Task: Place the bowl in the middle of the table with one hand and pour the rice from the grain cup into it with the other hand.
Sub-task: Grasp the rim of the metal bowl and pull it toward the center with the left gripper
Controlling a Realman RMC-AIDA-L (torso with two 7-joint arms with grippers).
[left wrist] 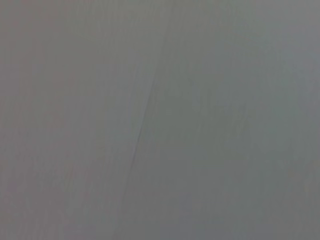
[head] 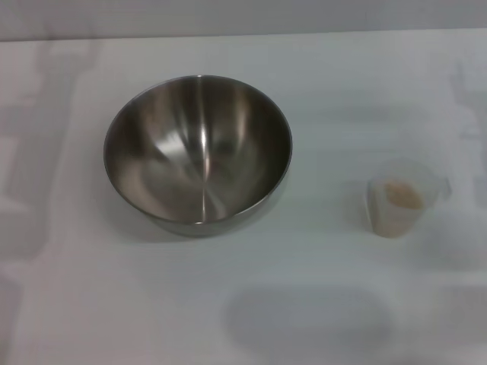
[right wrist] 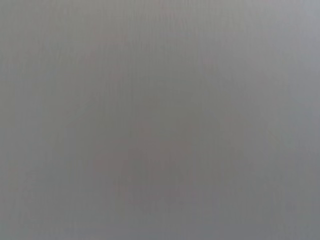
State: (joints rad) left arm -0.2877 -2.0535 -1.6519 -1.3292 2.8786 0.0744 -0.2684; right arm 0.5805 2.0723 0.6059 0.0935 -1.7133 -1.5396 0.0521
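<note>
The stainless-steel bowl [head: 198, 152] sits upright and empty, left of centre on the white table [head: 319, 91]. Well apart to its right stands the clear grain cup [head: 399, 201], upright, holding rice [head: 402, 196]. Neither gripper appears, so their fingers cannot be judged.

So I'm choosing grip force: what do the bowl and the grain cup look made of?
The bowl looks like stainless steel with a brushed, shiny finish: silver, with streaky reflections inside. The grain cup seems to be thin clear plastic: the beige rice shows through its translucent wall. Neither gripper is in view.
</note>
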